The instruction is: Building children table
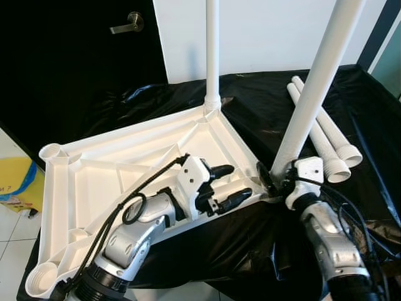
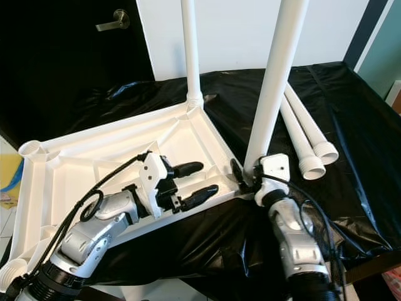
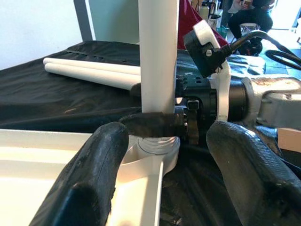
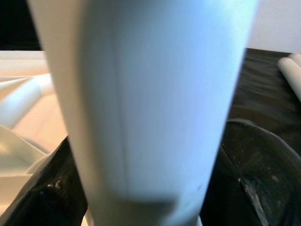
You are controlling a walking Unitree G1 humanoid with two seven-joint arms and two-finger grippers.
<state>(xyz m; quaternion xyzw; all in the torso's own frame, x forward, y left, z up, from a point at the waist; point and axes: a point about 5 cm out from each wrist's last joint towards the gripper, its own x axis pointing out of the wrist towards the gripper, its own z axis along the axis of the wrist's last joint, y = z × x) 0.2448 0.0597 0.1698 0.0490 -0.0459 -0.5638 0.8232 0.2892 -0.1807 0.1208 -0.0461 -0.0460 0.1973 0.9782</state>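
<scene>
Even, bright indoor light fills the sharp head views, with glare streaks on the glossy black sheet [image 1: 369, 125] at right and a near-black upper left, while the right wrist view is soft, its close white leg [image 4: 141, 103] out of focus and shaded toward the bottom.

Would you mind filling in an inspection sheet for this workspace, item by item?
Surface: black sheet covers it.
Job's things: white tabletop upside down; one leg upright in the far corner socket; near leg standing at the near corner; two spare legs lying on the sheet.
Clutter: nothing seen.
Grippers: right gripper shut on the near leg's base; left gripper open over the tabletop.
Cables: black cables along both arms.
Surroundings: dark door, white wall.
</scene>
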